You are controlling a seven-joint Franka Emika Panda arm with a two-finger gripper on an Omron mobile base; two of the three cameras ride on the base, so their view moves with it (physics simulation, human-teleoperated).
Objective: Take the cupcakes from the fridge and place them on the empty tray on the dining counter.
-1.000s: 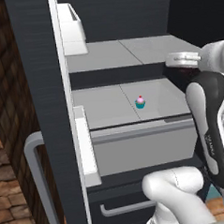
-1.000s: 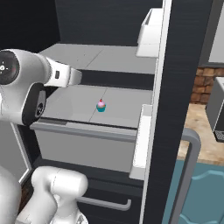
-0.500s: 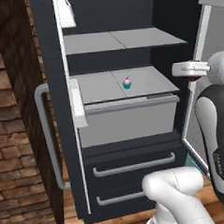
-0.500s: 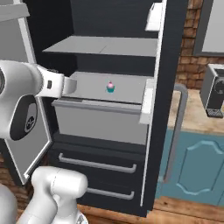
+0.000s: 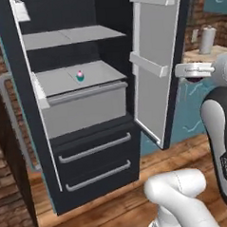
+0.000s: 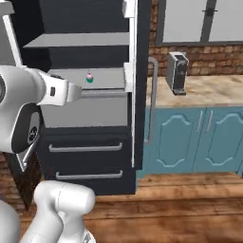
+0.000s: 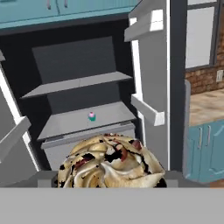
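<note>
The hand holds the dark chocolate cupcake with cream-swirled top, out in front of the tall black open fridge. The tiny pink-frosted cupcake in a teal wrapper stands on the fridge's light grey lower shelf, above its drawers.

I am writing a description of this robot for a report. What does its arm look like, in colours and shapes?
The arm is made of rounded glossy white segments with dark grey to black joint sections. One dark section carries small white lettering. No loose cables are visible.
</note>
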